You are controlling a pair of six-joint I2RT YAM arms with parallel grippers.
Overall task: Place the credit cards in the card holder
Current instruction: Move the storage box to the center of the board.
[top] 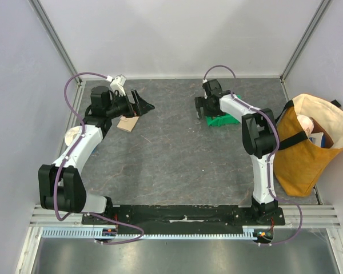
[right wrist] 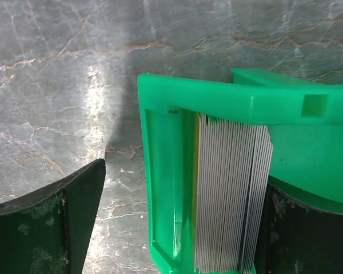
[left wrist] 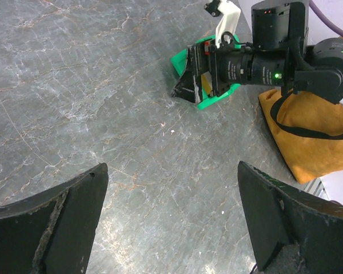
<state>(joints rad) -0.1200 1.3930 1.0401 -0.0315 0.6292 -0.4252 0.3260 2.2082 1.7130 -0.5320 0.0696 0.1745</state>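
Worktop (top: 171, 165), top view: card holder (top: 127, 123) lies upper left, just below the left claw (top: 144, 101). Bin (top: 220, 120) sits upper right, beneath the right claw (top: 200, 109). The credit cards (right wrist: 231, 194) stand on edge inside it, packed side by side. Bag (top: 308, 148) at the right edge, beside the right arm.

table (top: 177, 154) middle lies open — card holder (top: 127, 124) left, green bin (top: 220, 120) and tote bag (top: 308, 154) right.

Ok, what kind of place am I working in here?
Most likely a lab robot test cell: plain white panel walls on bare aluminium frame posts, a grey marbled tabletop, and a white-and-black left arm and right arm bolted to a black base plate.
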